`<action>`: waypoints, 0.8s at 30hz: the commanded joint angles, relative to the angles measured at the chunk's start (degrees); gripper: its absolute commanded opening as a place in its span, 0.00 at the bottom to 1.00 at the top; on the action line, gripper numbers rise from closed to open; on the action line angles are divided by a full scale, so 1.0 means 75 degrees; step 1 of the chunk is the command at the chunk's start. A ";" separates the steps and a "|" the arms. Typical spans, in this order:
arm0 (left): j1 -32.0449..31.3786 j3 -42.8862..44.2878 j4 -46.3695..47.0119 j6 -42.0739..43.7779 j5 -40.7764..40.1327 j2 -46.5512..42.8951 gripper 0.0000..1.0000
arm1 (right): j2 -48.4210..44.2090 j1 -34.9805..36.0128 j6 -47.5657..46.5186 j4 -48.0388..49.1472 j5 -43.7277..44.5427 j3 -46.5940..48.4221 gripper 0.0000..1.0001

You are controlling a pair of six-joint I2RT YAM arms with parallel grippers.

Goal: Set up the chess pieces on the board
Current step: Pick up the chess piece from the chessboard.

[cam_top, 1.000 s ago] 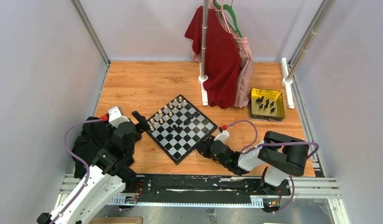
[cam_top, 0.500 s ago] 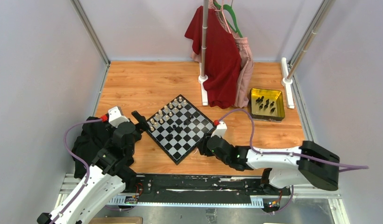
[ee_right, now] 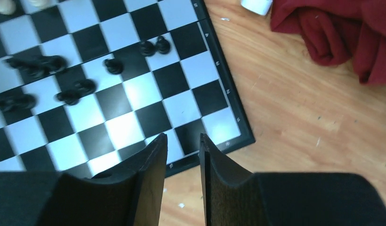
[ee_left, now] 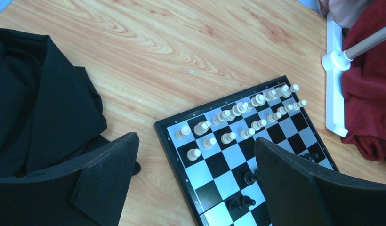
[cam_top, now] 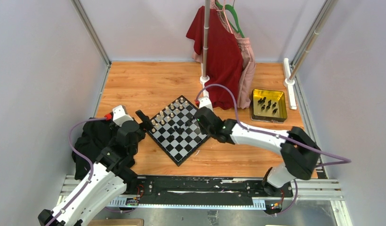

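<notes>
in the right wrist view the black chess pieces (ee_right: 78,92) on the board (ee_right: 134,70) are smeared by blur, so their kinds cannot be told. from above, the right arm covers the board's right corner, and the dark chessmen (cam_top: 267,104) in the yellow tray (cam_top: 281,106) near the desk's right edge are too small to make out.

the board is flat and glossy, with a thin black rim. it lies turned like a diamond on the wood-grain desk (cam_top: 144,84), nearer the near edge than the far one. the cream chess pieces (ee_left: 238,110) stand in two rows along its far-left side. a few black ones are scattered about its middle. a crumpled black cloth (cam_top: 90,141) lies at the desk's near-left corner, and a red garment (cam_top: 221,56) hangs by the far edge.

the right hand (ee_right: 181,155) hangs over the board's rim by the right corner. its fingers are drawn nearly together with nothing seen between them. the left hand (ee_left: 196,143) is spread wide and empty beside the board's left corner.
</notes>
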 commanded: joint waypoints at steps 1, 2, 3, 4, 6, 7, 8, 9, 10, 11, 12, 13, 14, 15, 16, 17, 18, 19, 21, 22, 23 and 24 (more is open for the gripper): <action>-0.0050 -0.0095 0.0449 -0.0139 0.0056 0.0074 1.00 | 0.0937 -0.0518 -0.1292 -0.0421 -0.0621 0.0860 0.35; -0.0050 -0.0098 0.0468 -0.0140 0.0070 0.0097 1.00 | 0.1155 -0.0592 -0.1395 -0.0421 -0.0691 0.1039 0.35; -0.0050 -0.0099 0.0488 -0.0140 0.0087 0.0116 1.00 | 0.1342 -0.0659 -0.1486 -0.0424 -0.0814 0.1215 0.35; -0.0050 -0.0099 0.0500 -0.0140 0.0088 0.0133 1.00 | 0.1520 -0.0713 -0.1548 -0.0422 -0.0911 0.1359 0.35; -0.0050 -0.0118 0.0551 -0.0128 0.0100 0.0148 1.00 | 0.1858 -0.0796 -0.1636 -0.0416 -0.1092 0.1623 0.35; -0.0044 -0.0132 0.0586 -0.0128 0.0118 0.0149 1.00 | 0.1980 -0.0834 -0.1653 -0.0410 -0.1178 0.1729 0.35; -0.0049 -0.0144 0.0612 -0.0128 0.0137 0.0159 1.00 | 0.2100 -0.0859 -0.1670 -0.0415 -0.1229 0.1828 0.35; -0.0050 -0.0154 0.0635 -0.0128 0.0147 0.0170 1.00 | 0.2199 -0.0884 -0.1693 -0.0425 -0.1280 0.1915 0.35; -0.0050 -0.0157 0.0646 -0.0128 0.0148 0.0195 1.00 | 0.2303 -0.0916 -0.1693 -0.0425 -0.1342 0.1997 0.35; -0.0050 -0.0157 0.0670 -0.0128 0.0150 0.0223 1.00 | 0.2380 -0.0941 -0.1694 -0.0416 -0.1427 0.2059 0.35; -0.0044 -0.0157 0.0677 -0.0128 0.0150 0.0239 1.00 | 0.2472 -0.0976 -0.1700 -0.0407 -0.1508 0.2119 0.35; -0.0049 -0.0167 0.0690 -0.0128 0.0150 0.0261 1.00 | 0.2551 -0.1010 -0.1698 -0.0414 -0.1575 0.2180 0.35; -0.0050 -0.0175 0.0729 -0.0119 0.0155 0.0267 1.00 | 0.2621 -0.1035 -0.1711 -0.0413 -0.1629 0.2237 0.35; -0.0050 -0.0180 0.0762 -0.0117 0.0160 0.0285 1.00 | 0.2681 -0.1063 -0.1736 -0.0410 -0.1678 0.2289 0.35; -0.0047 -0.0181 0.0781 -0.0116 0.0160 0.0298 1.00 | 0.2728 -0.1084 -0.1749 -0.0407 -0.1731 0.2346 0.35; -0.0050 -0.0188 0.0802 -0.0116 0.0157 0.0315 1.00 | 0.2776 -0.1110 -0.1758 -0.0396 -0.1770 0.2395 0.35; -0.0050 -0.0192 0.0824 -0.0110 0.0157 0.0338 1.00 | 0.2822 -0.1140 -0.1770 -0.0396 -0.1818 0.2465 0.36; -0.0050 -0.0186 0.0841 -0.0105 0.0150 0.0357 1.00 | 0.2857 -0.1168 -0.1779 -0.0402 -0.1864 0.2511 0.36; -0.0050 -0.0181 0.0872 -0.0093 0.0148 0.0404 1.00 | 0.2930 -0.1224 -0.1788 -0.0403 -0.1933 0.2584 0.36; -0.0050 -0.0181 0.0887 -0.0083 0.0146 0.0436 1.00 | 0.2958 -0.1262 -0.1801 -0.0401 -0.1968 0.2620 0.36; -0.0050 -0.0181 0.0906 -0.0081 0.0132 0.0463 1.00 | 0.2994 -0.1286 -0.1824 -0.0388 -0.2024 0.2655 0.36; -0.0050 -0.0179 0.0922 -0.0081 0.0131 0.0472 1.00 | 0.3059 -0.1304 -0.1834 -0.0380 -0.2060 0.2687 0.36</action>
